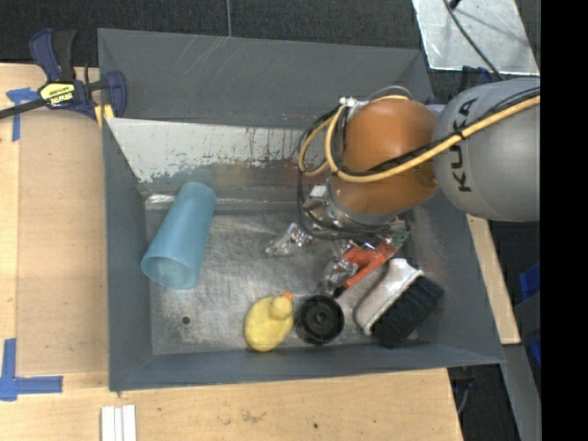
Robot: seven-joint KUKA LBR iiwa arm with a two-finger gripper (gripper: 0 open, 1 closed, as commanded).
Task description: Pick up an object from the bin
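The gripper (347, 237) is hanging low over the right half of the bin (127, 274), tucked under the arm's orange cover (381, 154), and whether it is spread or pressed together cannot be told from here. Nothing is showing in its grasp.

The thing lying closest is a small red-orange object (366, 259) (its kind is hard to make out), sitting just off the gripper toward 5 o'clock and partly under the wrist. Touching it on the same side, a brush (402, 303) with a white back and black bristles is lying with its long axis running from 7 o'clock to 1 o'clock, close against the bin's right wall. A black round piece (320, 318) is resting at 6 o'clock from the gripper, with a yellow rubber duck (268, 323) just beside it at 7 o'clock. A pale blue cup (180, 235) is lying on its side well apart at 9 o'clock.

The floor is bare scuffed metal, probably slick. Room is looking tight around the red-orange object and open toward the cup.
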